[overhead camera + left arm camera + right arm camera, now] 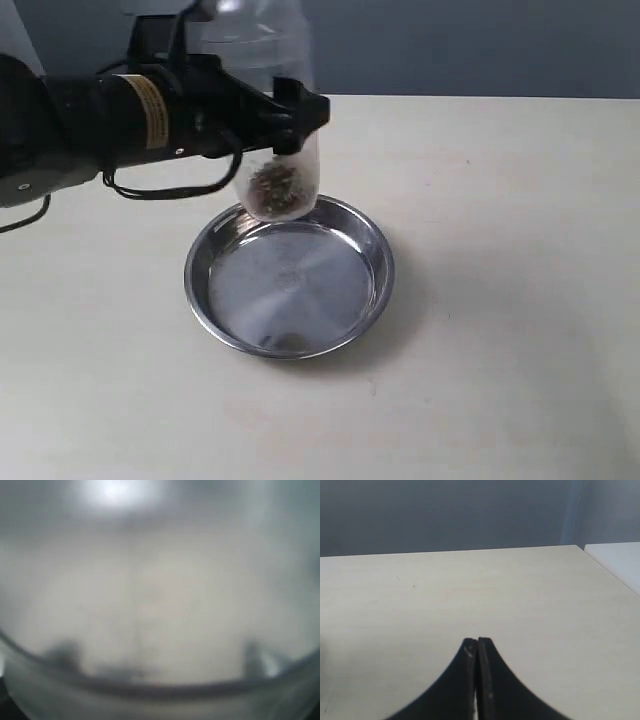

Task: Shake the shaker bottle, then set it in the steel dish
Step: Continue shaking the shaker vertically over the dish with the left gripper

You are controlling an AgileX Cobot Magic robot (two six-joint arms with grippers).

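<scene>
The shaker bottle (290,185) hangs upright in the air, its brownish beads settled at the bottom. Its base hovers just over the far rim of the steel dish (290,285), which lies flat on the table. My left gripper (290,118) reaches in from the left, shut on the bottle's middle. In the left wrist view the frosted bottle (160,600) fills the picture as a pale blur. My right gripper (478,641) is shut with nothing in it, above bare table; the exterior view does not show it.
The pale tabletop (500,250) stretches around the dish on all sides. The left arm's black body (90,125) and its cable hang over the left back of the table. A grey wall (470,510) stands behind the table's far edge.
</scene>
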